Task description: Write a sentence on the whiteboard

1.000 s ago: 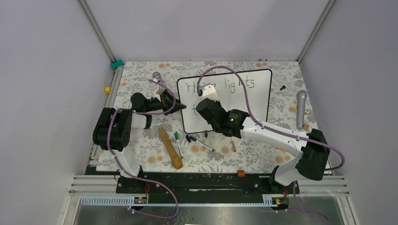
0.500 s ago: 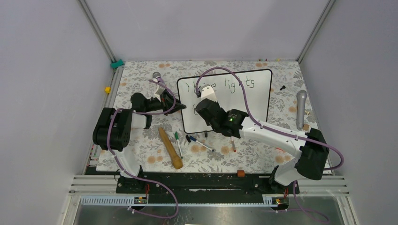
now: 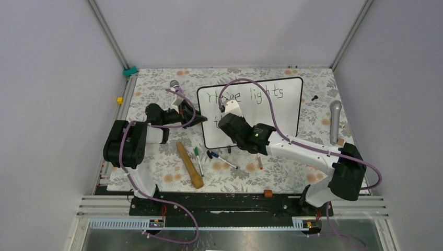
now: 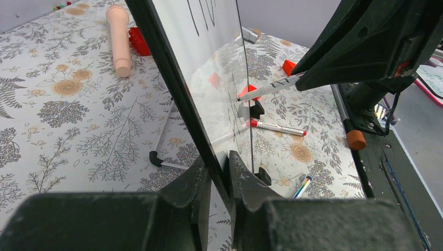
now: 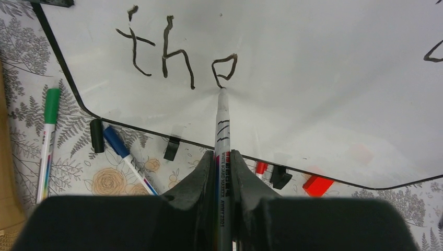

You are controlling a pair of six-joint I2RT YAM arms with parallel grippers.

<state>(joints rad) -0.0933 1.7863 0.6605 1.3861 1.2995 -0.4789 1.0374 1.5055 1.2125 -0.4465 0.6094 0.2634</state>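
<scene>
Whiteboard (image 3: 282, 117) stands tilted on its small black feet at the middle of the flowered table (image 3: 156, 78), ahead of both arms. The sentence (image 3: 261, 94) is incomplete: the upper line reads "Hope lights", and the lower line (image 5: 177, 57) shows "th" followed by a partly formed looped letter. The right fingers (image 5: 201, 172) are closed on a whiteboard marker (image 5: 221, 130). The marker's long axis runs straight out from the grip toward the board, and its tip meets the surface at the foot of that loop. In the right wrist view the unwritten board lies to the right of the tip, so the judged direction of further strokes is that way along the lower line. The left fingers (image 4: 193, 183) are clamped on the board's black frame at its left edge, apparently steadying it. The right arm alone is placed to write. Spare pens, one green (image 5: 48, 130) and one blue (image 5: 123, 154), lie on the table just below the board's lower edge, apart from the grip. Judged risk: the tip strays from the letter line, or board flex under pressure breaks the stroke.
</scene>
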